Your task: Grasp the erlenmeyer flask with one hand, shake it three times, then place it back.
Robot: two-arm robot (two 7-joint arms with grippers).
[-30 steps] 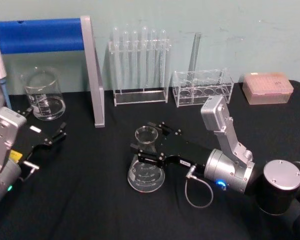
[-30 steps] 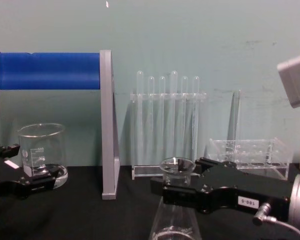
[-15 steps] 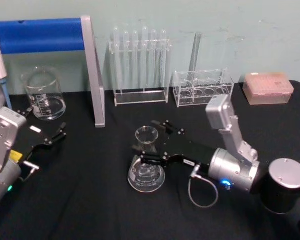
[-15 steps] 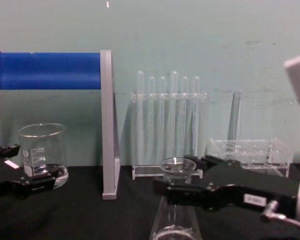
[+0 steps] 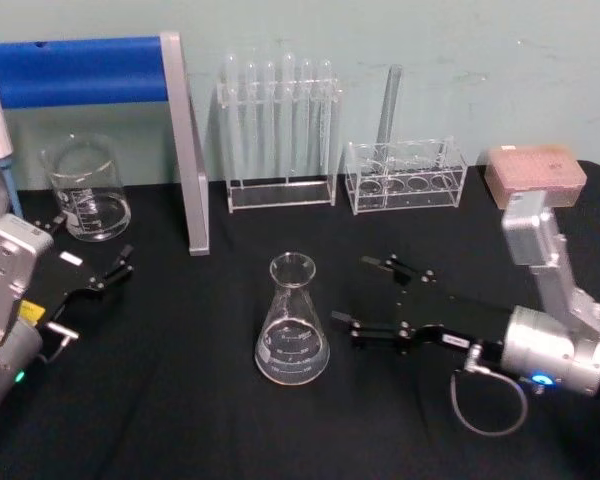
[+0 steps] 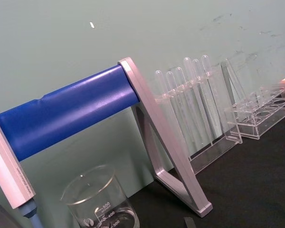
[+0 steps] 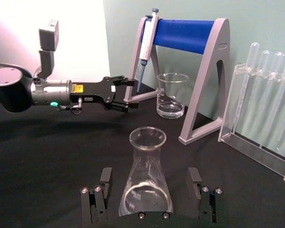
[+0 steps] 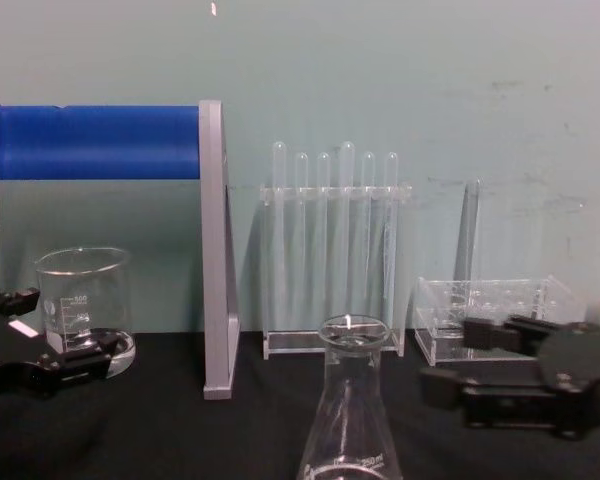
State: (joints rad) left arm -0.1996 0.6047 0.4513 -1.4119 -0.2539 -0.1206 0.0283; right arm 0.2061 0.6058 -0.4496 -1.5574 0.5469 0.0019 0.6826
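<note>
Count: 1 erlenmeyer flask (image 5: 292, 320), 2 claws, 1 beaker (image 5: 85, 190), 1 blue-barred stand (image 5: 185, 150), 2 clear racks, 1 pink box (image 5: 535, 172).

The flask stands upright and free on the black worktop (image 5: 180, 400), lower centre of the head view. The right claw (image 5: 352, 290) lies to its right in the frame. Its fingers are spread with the gap facing the flask, and the tips are near the glass but apart from it.

Against 0.5 s ago: the claw then bracketed the flask neck; it has since drawn back toward the right edge. The flask is in the same spot.

The left claw (image 5: 90, 245) is at the left edge, spread, just in front of the beaker.

Far row, along the wall: the stand, then the tall rack (image 5: 280, 190) with 6 test tubes (image 5: 285, 100), as best the clear glass allows. Next is the low rack (image 5: 405, 180) with 1 tube, and the box sits upper right.
</note>
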